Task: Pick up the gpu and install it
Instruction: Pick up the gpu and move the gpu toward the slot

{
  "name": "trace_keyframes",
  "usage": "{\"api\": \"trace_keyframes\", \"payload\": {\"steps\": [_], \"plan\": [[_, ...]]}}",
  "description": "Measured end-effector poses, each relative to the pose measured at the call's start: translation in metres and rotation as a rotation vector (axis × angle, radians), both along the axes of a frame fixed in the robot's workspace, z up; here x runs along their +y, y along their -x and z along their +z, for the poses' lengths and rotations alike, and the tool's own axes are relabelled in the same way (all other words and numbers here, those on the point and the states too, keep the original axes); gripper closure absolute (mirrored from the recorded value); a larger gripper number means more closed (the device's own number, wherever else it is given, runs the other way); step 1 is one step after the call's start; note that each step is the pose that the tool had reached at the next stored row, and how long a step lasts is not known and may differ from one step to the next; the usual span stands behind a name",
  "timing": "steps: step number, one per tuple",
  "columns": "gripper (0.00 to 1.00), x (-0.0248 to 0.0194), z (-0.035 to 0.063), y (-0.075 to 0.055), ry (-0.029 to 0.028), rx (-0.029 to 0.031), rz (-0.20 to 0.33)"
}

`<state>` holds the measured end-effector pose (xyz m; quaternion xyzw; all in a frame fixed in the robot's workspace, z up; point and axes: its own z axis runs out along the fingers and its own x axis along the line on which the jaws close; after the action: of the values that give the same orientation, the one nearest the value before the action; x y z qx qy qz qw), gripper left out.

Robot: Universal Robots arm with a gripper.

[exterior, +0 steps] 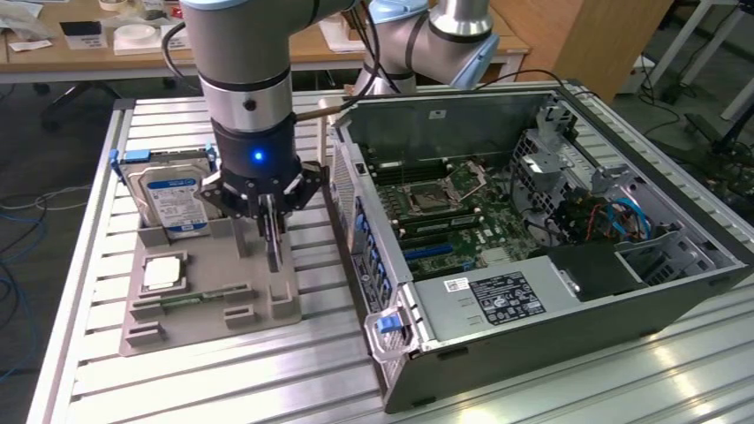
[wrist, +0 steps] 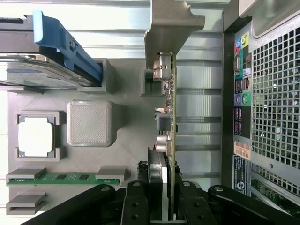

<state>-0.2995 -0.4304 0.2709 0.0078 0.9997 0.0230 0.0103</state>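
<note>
As the open dark computer case (exterior: 566, 353) sits beside the grey plastic holder (exterior: 189, 331), the thin green gpu card (wrist: 170, 122) stands on edge over that holder. Black claw (wrist: 165, 202) clamps its upper edge: likely light, stiff, fragile, so edges only.

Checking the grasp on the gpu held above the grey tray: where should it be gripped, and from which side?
Pinch the gpu across its two flat faces, along the top edge clear of the metal bracket, coming straight down. It is held on edge above the tray, that thin edge between the fingers.
</note>
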Motion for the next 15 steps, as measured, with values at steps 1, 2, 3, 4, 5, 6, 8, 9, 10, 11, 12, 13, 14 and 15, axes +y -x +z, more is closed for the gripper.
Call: {"api": "trace_keyframes", "payload": {"steps": [1,2,3,4,5,6,8,9,10,11,12,13,14,15], "plan": [[0.72,0.0,0.0005,0.0,0.0001,0.0001,0.0],[0.72,0.0,0.0011,0.0,0.0001,0.0001,0.0],[0.72,0.0,0.0018,0.0,0.0001,0.0001,0.0],[0.72,0.0,0.0024,0.0,0.0,0.0001,0.0],[0.72,0.0,0.0032,0.0,0.0001,0.0001,0.0],[0.72,0.0,0.004,0.0,0.0,0.0001,0.0],[0.72,0.0,0.0058,0.0,0.0,0.0001,0.0],[0.72,0.0,0.0066,0.0,0.0,0.0,0.0],[0.72,0.0,0.0073,0.0,0.0001,0.0001,0.0],[0.72,0.0,0.008,0.0,0.0,0.0,0.0],[0.72,0.0,0.0089,0.0,0.0001,0.0001,0.0],[0.72,0.0,0.0097,0.0,0.0001,0.0002,0.0],[0.72,0.0,0.0107,0.0,0.0,0.0001,0.0],[0.72,0.0,0.0117,0.0,0.0,0.0001,0.0]]}}
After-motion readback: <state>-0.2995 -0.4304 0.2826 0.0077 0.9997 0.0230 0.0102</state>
